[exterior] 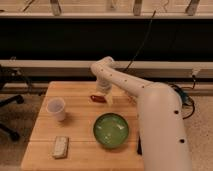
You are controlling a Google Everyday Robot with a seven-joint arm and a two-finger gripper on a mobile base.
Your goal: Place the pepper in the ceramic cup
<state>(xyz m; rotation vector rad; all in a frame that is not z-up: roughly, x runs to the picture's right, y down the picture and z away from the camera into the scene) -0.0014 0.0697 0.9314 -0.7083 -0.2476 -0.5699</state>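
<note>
The dark-red pepper [96, 98] lies on the wooden table [75, 125] near its far middle. My gripper [105, 96] hangs from the white arm right above and beside the pepper, at its right end. The white ceramic cup [56, 108] stands upright at the left of the table, apart from the pepper and the gripper.
A wide green bowl [111, 130] sits at the front right of the table. A pale rectangular block [61, 146] lies at the front left. The white arm [155, 115] crosses the table's right side. A black chair stands on the floor at the left.
</note>
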